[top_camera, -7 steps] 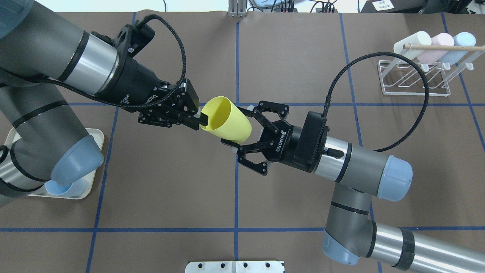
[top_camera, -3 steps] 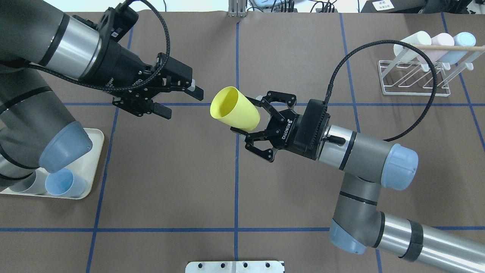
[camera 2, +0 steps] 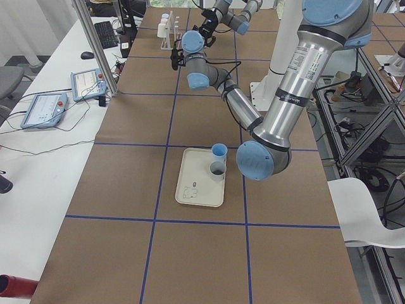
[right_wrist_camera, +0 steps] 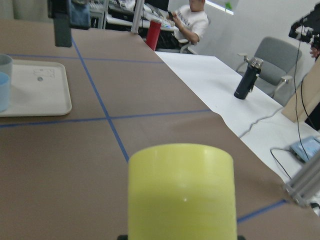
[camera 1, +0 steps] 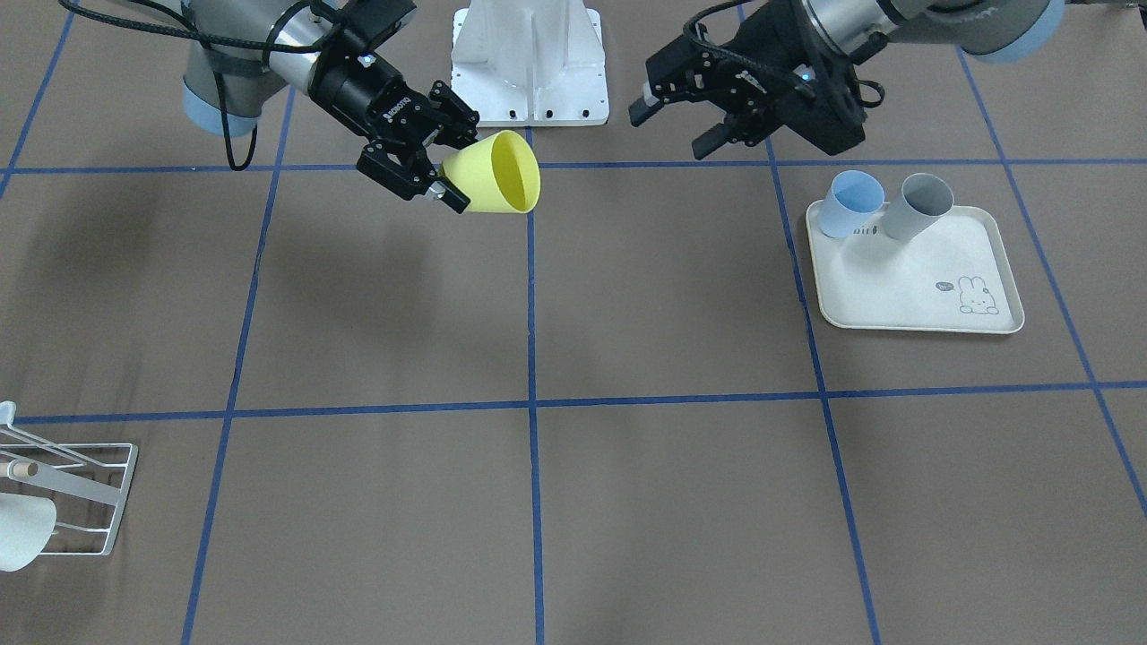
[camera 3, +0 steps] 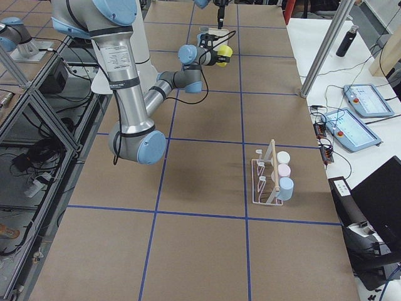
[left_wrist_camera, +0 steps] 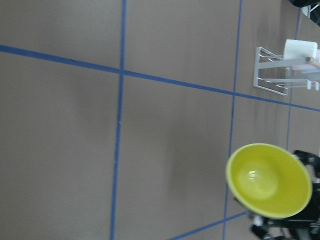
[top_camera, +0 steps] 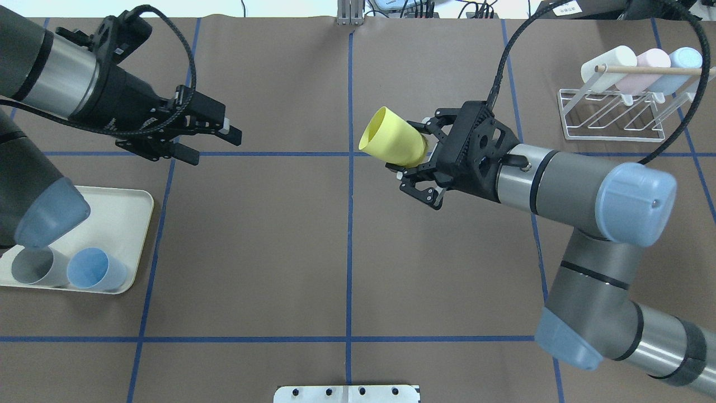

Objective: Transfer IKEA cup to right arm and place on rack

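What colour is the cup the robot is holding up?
Yellow. The cup in the right gripper shows best in the overhead view.

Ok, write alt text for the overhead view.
The right gripper holds a yellow cup sideways over the middle of the table, mouth toward the open left gripper. A white rack bearing three pastel cups stands far right; a tray with two cups lies near left.
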Action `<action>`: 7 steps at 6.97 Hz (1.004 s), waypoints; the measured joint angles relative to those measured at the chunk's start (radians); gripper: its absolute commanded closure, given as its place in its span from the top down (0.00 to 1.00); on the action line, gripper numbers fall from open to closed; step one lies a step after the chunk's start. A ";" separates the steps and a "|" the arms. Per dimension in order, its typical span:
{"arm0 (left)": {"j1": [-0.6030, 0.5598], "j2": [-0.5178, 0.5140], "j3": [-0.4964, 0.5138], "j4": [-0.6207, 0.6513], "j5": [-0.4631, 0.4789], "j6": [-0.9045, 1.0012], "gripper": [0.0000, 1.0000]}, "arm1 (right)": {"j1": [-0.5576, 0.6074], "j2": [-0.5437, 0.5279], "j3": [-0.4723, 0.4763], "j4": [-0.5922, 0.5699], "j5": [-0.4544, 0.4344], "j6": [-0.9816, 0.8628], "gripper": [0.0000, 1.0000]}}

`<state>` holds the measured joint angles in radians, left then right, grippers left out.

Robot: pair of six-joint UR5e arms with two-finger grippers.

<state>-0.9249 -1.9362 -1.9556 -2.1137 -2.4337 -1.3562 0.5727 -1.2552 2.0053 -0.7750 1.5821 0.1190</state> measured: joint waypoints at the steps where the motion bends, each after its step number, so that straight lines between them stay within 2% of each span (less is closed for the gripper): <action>1: -0.028 0.062 -0.002 0.026 0.016 0.108 1.00 | 0.074 -0.001 0.057 -0.229 0.060 -0.025 0.26; 2: -0.047 0.105 -0.003 0.080 0.061 0.224 1.00 | 0.146 -0.004 0.088 -0.407 0.111 -0.104 0.26; 4: -0.071 0.174 -0.013 0.226 0.187 0.501 1.00 | 0.253 -0.009 0.148 -0.738 0.145 -0.345 0.29; 6: -0.117 0.254 -0.025 0.288 0.236 0.720 1.00 | 0.338 -0.007 0.186 -1.053 0.109 -0.655 0.33; 7: -0.125 0.271 -0.031 0.293 0.240 0.752 1.00 | 0.361 -0.009 0.189 -1.172 0.029 -0.816 0.33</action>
<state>-1.0496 -1.6647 -1.9865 -1.8203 -2.1939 -0.6038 0.9334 -1.2639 2.1942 -1.9466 1.6112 -0.6973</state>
